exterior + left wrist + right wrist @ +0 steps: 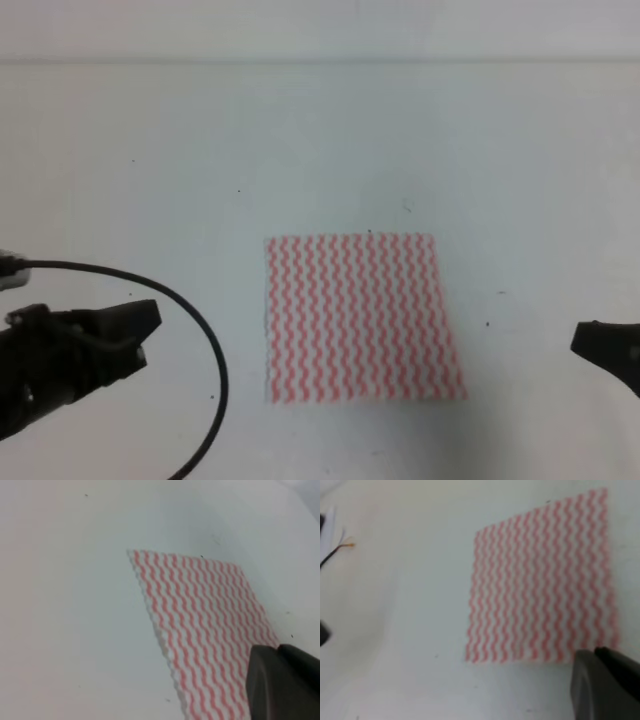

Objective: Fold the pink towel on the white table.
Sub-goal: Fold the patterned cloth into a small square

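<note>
The towel [360,318] lies flat and unfolded on the counter [320,140], between the left pincer [140,330] and right pincer [590,345], whose openness I cannot tell.

Left gripper [140,325] is black and blocky with angular finger tips, and a black cable [200,340] loops off the arm in a wide arc. Right gripper [590,340] shows only a black wedge-shaped tip. In both wrist views a dark grey matte finger [280,685] fills the lower right corner.
</note>
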Robot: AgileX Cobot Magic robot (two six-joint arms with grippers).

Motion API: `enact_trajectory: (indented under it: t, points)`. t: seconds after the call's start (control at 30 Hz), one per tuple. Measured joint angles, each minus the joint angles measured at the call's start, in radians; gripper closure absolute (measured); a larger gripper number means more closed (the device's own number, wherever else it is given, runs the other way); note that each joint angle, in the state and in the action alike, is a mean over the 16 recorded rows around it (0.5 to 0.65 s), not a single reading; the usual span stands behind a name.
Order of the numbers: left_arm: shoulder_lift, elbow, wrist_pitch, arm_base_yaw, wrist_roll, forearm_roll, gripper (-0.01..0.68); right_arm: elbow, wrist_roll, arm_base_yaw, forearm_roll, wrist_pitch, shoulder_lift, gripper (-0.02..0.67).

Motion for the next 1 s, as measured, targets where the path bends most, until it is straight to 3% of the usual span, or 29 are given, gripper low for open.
enact_trajectory:
  t: [0.37,0.53,1.0]
  points:
    - [0.151,-0.064,-0.024,-0.147,0.111,-0.082,0.677,-0.088,0.009,0.255,0.01,-0.134,0.22,0.664]
    - [0.167,-0.075,-0.028,-0.175,0.113,-0.076,0.677,-0.113,0.015,0.31,-0.004,-0.176,0.333,0.641]
    - [0.169,-0.075,0.005,-0.179,0.127,-0.064,0.677,-0.136,0.088,0.319,-0.024,-0.257,0.588,0.389]
